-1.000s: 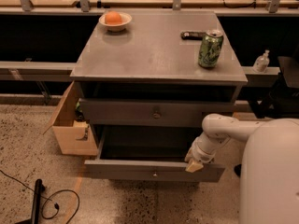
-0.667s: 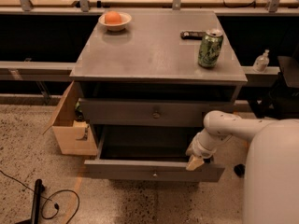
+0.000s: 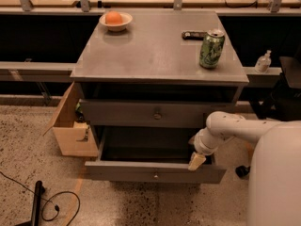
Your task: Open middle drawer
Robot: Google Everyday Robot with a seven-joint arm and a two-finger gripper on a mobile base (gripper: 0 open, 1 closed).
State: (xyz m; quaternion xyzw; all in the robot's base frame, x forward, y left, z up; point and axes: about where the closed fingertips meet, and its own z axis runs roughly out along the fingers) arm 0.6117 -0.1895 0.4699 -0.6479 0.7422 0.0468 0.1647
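Grey middle drawer (image 3: 155, 172) stands pulled well out, unmoved this past second; gripper (image 3: 196, 161) still at its front's upper edge, right side. Grip: cannot tell. Opening looks done.

The bot's body is a big, smooth, off-white rounded shell (image 3: 275, 182) with a chunky white tubular arm (image 3: 230, 125) coming off it. It's all plastic-looking curves, with a darker seam ring where the wrist sections meet. The end effector (image 3: 196, 161) is a small tan, yellowish wedge-shaped tip, right at the top edge of the pulled-out grey metal drawer (image 3: 141, 172) front, on the right side.
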